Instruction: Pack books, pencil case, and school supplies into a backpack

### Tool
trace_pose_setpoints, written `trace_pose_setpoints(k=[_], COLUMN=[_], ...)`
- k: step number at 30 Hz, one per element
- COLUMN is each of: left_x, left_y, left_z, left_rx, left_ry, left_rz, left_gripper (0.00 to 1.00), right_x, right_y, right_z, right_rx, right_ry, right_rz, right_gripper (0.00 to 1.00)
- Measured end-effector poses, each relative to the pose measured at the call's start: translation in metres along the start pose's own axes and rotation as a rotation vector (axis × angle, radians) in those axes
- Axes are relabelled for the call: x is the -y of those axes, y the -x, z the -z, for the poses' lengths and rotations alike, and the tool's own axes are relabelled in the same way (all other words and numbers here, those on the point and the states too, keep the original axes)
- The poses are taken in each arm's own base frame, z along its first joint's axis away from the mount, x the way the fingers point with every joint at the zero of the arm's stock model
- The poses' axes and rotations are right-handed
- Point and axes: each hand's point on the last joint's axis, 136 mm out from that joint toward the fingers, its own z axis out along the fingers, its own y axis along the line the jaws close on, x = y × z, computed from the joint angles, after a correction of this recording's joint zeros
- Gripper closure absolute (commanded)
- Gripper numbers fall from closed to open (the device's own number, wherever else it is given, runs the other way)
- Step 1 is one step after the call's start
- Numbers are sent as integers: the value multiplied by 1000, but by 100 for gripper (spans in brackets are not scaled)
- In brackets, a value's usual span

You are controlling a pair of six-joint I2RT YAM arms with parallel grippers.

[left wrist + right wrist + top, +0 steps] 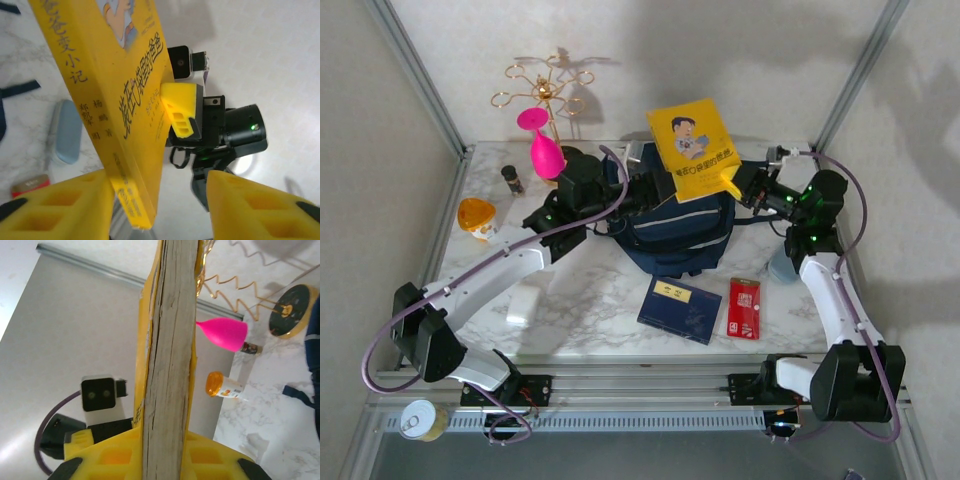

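The yellow book (693, 148) with a cartoon man hangs tilted above the navy backpack (680, 235). My right gripper (732, 182) is shut on its right edge, and the page edge (170, 365) stands between its fingers (167, 450). My left gripper (638, 190) is at the book's left side. Its jaws are open (160, 200), with the book's spine (115, 100) against one pad and a gap to the other. A navy book (678, 308) and the red school supplies packet (744, 307) lie in front of the backpack. The grey-blue pencil case (783, 265) lies under the right arm.
A pink cup (542, 145), a gold wire stand (545, 90), a small dark bottle (512, 180) and an orange container (477, 218) stand at the back left. A white object (525, 303) lies by the left arm. A can (420, 420) sits below the table's front edge.
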Motion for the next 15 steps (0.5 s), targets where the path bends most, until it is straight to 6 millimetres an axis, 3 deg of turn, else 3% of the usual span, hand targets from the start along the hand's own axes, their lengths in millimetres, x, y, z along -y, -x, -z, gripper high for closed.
trace_pose_setpoints(k=[4,7,11,15], left_x=[-22,-45,-96,-160], left_y=[8,7,-18,-59], left_z=[5,9,-5,-33], left_rx=[30,14,-125,-351], left_ry=[124,256,392,485], left_rz=[-127,-277,-451,-560], left_gripper=[32,28,28,28], right_x=[24,49,82,111], right_y=[21,32,37,35], right_z=[20,53,102,130], right_rx=[114,226,362,422], right_ry=[-163,-302,-466,-594], right_rz=[1,-18,-53,-84], right_gripper=[100,100,100,100])
